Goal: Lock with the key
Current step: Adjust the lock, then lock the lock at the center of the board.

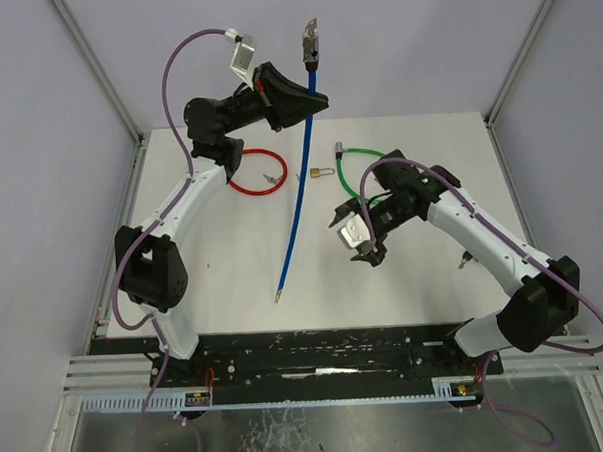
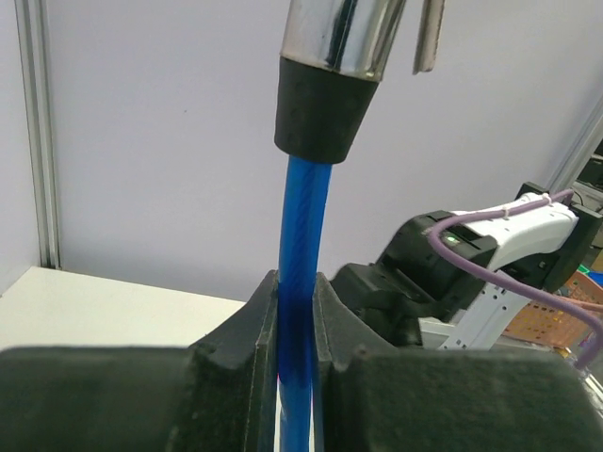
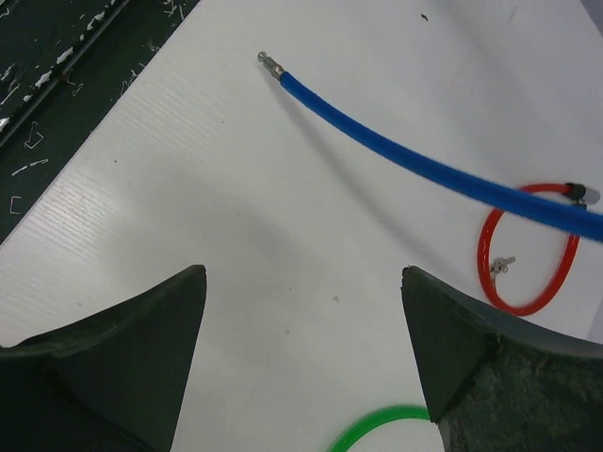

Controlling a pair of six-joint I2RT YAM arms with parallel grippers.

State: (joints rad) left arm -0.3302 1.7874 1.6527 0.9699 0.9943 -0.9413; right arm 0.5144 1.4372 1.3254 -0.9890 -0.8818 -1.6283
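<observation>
The left gripper [image 2: 295, 301] is clenched on the blue cable [image 1: 297, 176] just below its metal lock head [image 1: 311, 37], holding that end high over the far side of the tabletop [image 1: 224, 279]. From there the cable slopes down towards the arms, its long axis running far to near, and its pin end [image 3: 268, 63] rests on the tabletop.

The right gripper [image 3: 303, 282] hangs released with nothing between its jaws, low over the tabletop. The pin lies to its left and a little nearer the bases, so I'd say the right arm is the one placed to fetch it.

Small keys [image 3: 500, 266] lie inside the red loop [image 3: 481, 256] beyond the cable, nearer the left arm. A padlock [image 1: 321, 172] sits between that loop and the green loop [image 3: 382, 412].
</observation>
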